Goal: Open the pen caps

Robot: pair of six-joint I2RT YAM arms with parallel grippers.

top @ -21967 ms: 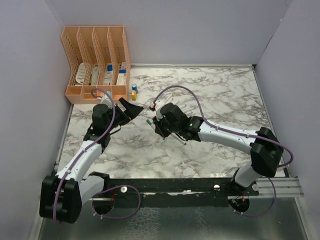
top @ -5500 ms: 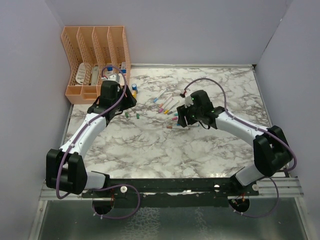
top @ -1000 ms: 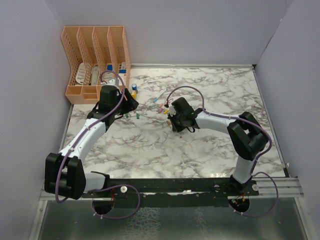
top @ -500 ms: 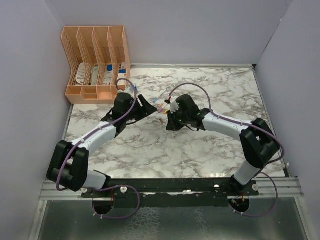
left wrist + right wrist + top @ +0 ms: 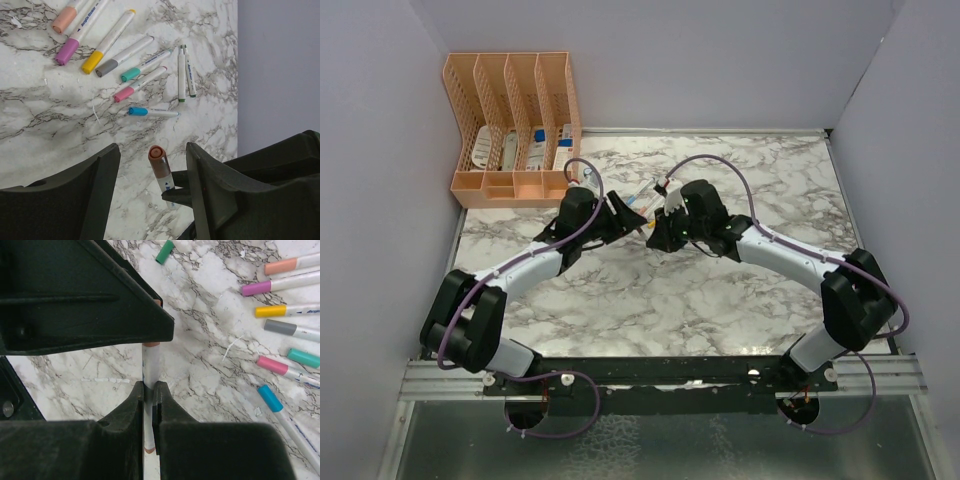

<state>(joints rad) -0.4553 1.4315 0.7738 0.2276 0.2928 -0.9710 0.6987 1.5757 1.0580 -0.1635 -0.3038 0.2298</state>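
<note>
Item: brown cap (image 5: 157, 161), on its pen (image 5: 150, 362), between the parted fingers of the left gripper (image 5: 152, 150); right gripper (image 5: 148, 390) clamped on that pen. We count one loose green cap (image 5: 164, 251) (done, we judge); seven capped pens (image 5: 112, 37) left to open.

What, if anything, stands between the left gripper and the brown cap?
Nothing visible does. The brown cap sits in the gap between the fingers of the open left gripper, with space on both sides. The right gripper is shut on the pen below the cap.
</note>
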